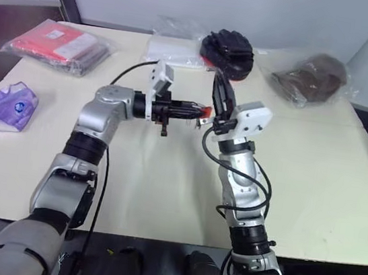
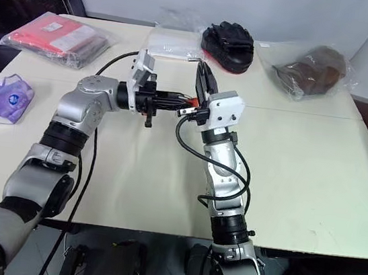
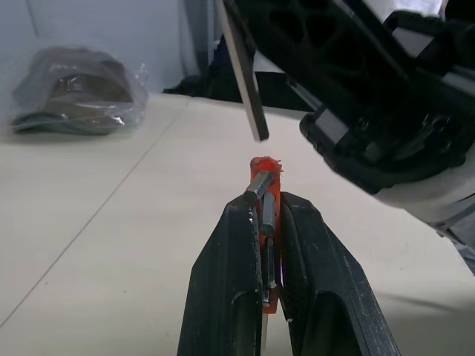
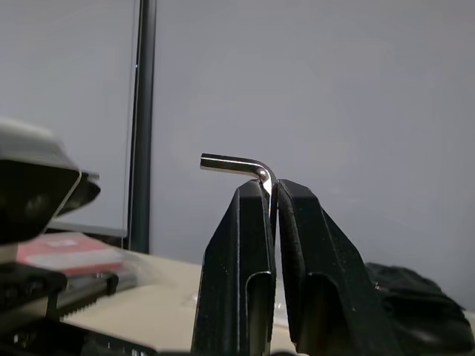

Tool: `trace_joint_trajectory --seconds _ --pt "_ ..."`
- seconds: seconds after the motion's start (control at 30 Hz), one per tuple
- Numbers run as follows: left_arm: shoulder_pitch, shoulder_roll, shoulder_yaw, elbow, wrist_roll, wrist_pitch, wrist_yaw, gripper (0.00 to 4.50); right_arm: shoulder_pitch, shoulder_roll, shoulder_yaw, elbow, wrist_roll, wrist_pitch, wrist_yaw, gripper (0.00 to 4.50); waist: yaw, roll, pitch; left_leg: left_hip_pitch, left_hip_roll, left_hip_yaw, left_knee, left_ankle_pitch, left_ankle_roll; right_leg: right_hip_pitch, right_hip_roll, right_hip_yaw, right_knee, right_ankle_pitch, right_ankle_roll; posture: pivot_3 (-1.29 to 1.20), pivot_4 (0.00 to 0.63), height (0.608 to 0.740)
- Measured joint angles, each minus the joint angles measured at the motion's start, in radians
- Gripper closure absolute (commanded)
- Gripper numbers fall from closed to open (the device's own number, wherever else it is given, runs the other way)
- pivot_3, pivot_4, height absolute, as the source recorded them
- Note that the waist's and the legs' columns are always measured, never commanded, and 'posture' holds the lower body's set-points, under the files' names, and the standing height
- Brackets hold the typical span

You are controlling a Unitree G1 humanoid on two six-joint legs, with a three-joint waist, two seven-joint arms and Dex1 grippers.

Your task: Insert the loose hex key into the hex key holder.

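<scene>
While both arms are raised above the table (image 1: 339,198), the work stands at the alignment step, with insertion not yet made. The left gripper (image 1: 198,110) points level toward the right arm, its 2 fingers clamped tight on the hex key holder (image 3: 264,185), whose orange end sticks out past the fingertips. The right gripper (image 4: 272,194) points upward, its fingers pinched on the long leg of the loose hex key (image 4: 231,165), with the short bent end projecting sideways above the tips. The 2 grippers are close together in mid-air, and the right one sits just beside the holder's exposed end. By my judgement, the next move calls for turning the key so a free end lines up with an empty slot, then pressing it in slowly. Which slot is free cannot be told.
</scene>
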Motion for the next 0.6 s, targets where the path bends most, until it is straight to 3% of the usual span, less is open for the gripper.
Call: trace_joint_trajectory --seconds 0.6 --pt "0.004 0.008 0.005 -0.016 -0.001 0.007 0.013 4.50 -0.001 0.003 0.017 0.004 0.003 0.000 0.019 4.48 0.000 0.000 0.000 0.000 0.000 0.000 0.000 0.000 0.000 0.000 0.000 0.000 0.000 0.000 0.000 0.00 0.150 0.740"
